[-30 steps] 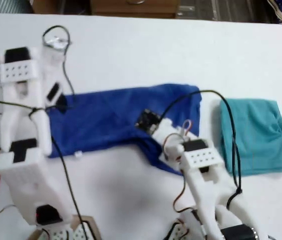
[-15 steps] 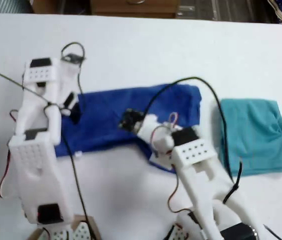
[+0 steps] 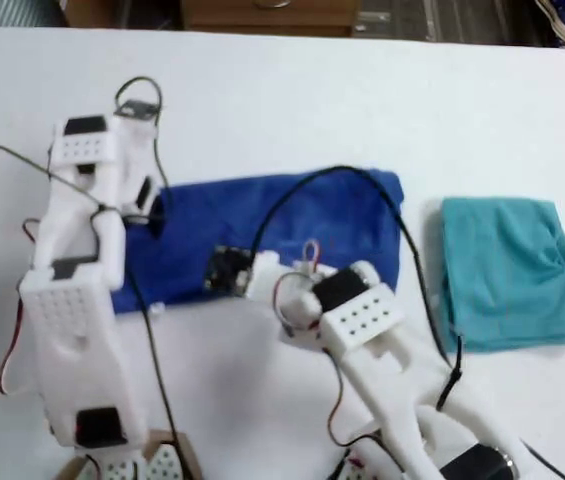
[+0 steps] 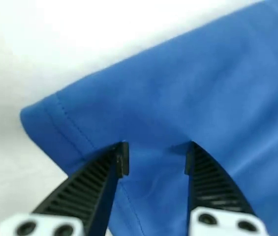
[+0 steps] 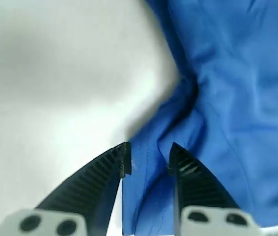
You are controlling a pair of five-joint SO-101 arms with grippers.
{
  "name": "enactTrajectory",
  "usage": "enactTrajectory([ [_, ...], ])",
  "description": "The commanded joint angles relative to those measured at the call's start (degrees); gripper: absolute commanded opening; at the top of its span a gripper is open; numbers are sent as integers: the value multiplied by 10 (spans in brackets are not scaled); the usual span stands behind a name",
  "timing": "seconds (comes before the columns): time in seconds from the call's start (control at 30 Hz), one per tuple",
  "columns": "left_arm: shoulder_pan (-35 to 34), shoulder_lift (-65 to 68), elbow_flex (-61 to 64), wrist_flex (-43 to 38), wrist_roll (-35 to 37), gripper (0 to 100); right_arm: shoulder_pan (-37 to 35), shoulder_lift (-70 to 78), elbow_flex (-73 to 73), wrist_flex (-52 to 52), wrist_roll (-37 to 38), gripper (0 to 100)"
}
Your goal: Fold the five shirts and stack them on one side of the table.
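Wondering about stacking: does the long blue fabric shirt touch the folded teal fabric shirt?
Apart. The high view shows bare white table between blue shirt and teal shirt.

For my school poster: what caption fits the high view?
The left arm and right arm over a blue shirt on a white table, folded teal shirt beside it.

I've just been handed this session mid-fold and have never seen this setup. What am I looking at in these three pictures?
These are two small robot arms, a left arm and a right arm, at a white table. The high view looks down on both; each wrist view comes from a camera on one arm. A blue shirt lies in the middle, a folded teal shirt beside it. The left fingers stand open over the blue shirt's corner. The right fingers are open around a bunched fold at its edge.
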State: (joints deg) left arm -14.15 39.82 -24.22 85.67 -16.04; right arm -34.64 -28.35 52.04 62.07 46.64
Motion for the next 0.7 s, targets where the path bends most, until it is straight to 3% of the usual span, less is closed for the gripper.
enactTrajectory([
  [0.0, 5, -4, -16, -4, 5, 211, 0, -16, 27, -45, 0, 134],
  [0.4, -25, 7, -22, -62, 1, 211, 37, -16, 49, -68, 0, 134],
  [0.67, 0, 15, -22, -65, 2, 211, 37, -15, 50, -71, 0, 134],
])
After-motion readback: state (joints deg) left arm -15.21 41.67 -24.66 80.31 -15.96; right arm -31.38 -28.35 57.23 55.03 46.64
